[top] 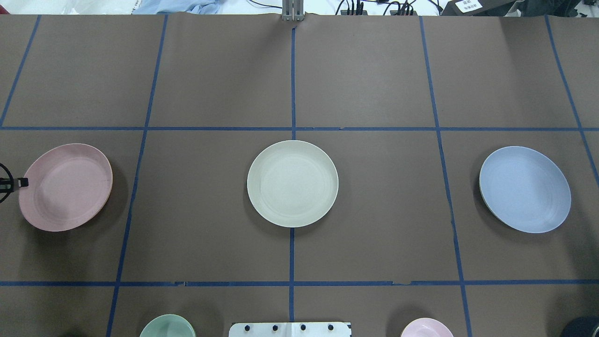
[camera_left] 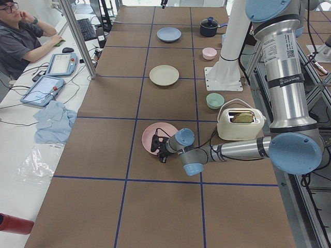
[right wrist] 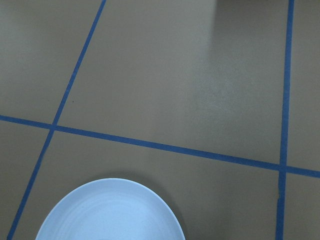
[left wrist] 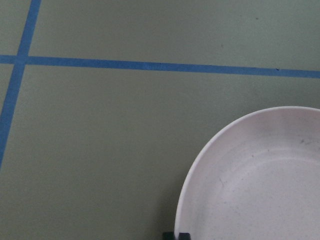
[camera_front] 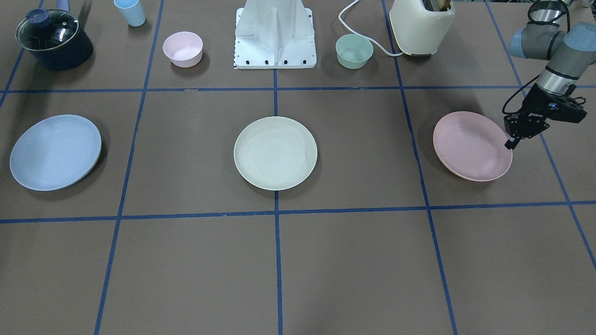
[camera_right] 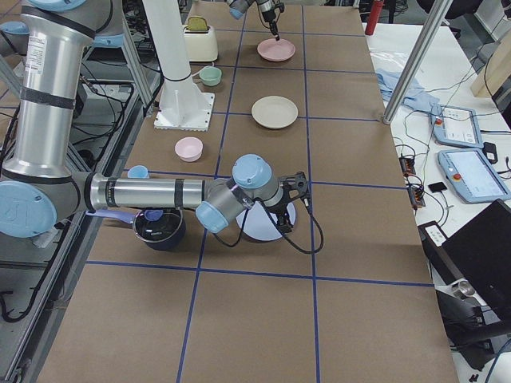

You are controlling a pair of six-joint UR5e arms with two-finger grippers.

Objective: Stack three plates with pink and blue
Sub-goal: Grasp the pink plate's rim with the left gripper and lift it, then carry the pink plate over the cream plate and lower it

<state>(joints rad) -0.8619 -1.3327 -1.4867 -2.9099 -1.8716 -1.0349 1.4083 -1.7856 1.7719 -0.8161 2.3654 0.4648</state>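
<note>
The pink plate point(camera_front: 470, 146) lies at my left end of the table. My left gripper point(camera_front: 511, 143) is at its outer rim, fingers close together and seemingly pinched on the rim. The overhead view shows a fingertip point(top: 22, 183) on that rim, and the left wrist view shows the plate point(left wrist: 260, 180) low at the right. The cream-white plate point(camera_front: 275, 153) lies in the middle. The blue plate point(camera_front: 55, 152) lies at my right end. My right gripper point(camera_right: 286, 219) shows only in the exterior right view, over the blue plate's edge, and it is open.
Along the robot's side stand a small pink bowl point(camera_front: 182, 49), a mint-green bowl point(camera_front: 354, 51), a cream toaster point(camera_front: 421, 25), a lidded dark pot point(camera_front: 53, 39) and a blue cup point(camera_front: 130, 11). The white robot base point(camera_front: 275, 37) stands between the bowls.
</note>
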